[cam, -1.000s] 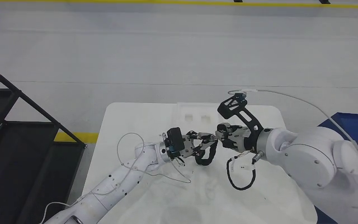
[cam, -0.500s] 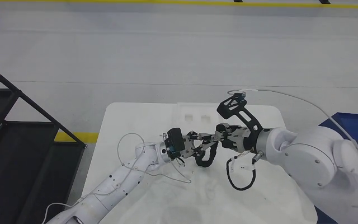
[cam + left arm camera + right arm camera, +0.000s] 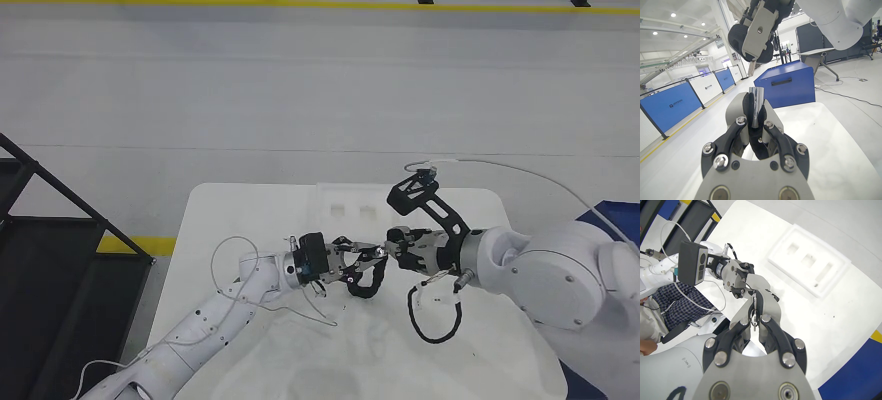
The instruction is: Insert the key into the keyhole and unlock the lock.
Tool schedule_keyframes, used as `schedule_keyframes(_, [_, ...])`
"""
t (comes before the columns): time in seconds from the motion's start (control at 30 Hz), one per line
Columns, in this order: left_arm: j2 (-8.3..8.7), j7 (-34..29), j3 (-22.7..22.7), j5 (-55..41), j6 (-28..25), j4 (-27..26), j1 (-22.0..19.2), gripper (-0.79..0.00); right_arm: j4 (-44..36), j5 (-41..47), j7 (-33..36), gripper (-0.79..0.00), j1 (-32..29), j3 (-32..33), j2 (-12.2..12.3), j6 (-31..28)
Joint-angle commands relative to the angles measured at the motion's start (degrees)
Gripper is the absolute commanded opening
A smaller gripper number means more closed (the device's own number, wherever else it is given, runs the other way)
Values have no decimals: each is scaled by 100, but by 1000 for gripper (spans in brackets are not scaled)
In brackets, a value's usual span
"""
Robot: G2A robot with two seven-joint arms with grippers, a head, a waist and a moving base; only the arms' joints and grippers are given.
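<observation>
The white table (image 3: 250,215) carries a white foam tray (image 3: 350,205) at the middle of its far edge. Seen from the right wrist, the foam tray (image 3: 808,262) has three rectangular recesses side by side.

Both arms meet in the air above the middle of the table, tip to tip. The left gripper (image 3: 753,100) is clamped on the lock (image 3: 755,106), a small chrome cylinder held between its black-padded fingers, with one flat end sticking out past the fingertips. In the top view the left gripper (image 3: 345,268) points toward the table's right edge. The right gripper (image 3: 755,51) faces it and is closed on the key (image 3: 751,69), pinching the head so the blade juts out. The blade tip sits near the lock's exposed end but apart from it (a clear gap shows in the left wrist view). From the right wrist, the key (image 3: 754,313) and its ring lie between the right gripper's (image 3: 755,306) fingers.
</observation>
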Motion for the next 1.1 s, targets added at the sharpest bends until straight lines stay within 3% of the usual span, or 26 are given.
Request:
schedule_keyframes(0.0, [0, 97, 13, 125, -6, 5, -18, -785, 50, 57, 107, -785, 63, -35, -4, -7])
schedule_keyframes(0.37, [-20, 364, 44, 485, 81, 100, -78, -785, 232, 254, 465, -785, 327, -244, -25, 110])
schedule_keyframes(1.07, [-35, 250, -14, 526, -47, 70, -42, -785, 306, 164, 479, -785, 462, -401, -8, 146])
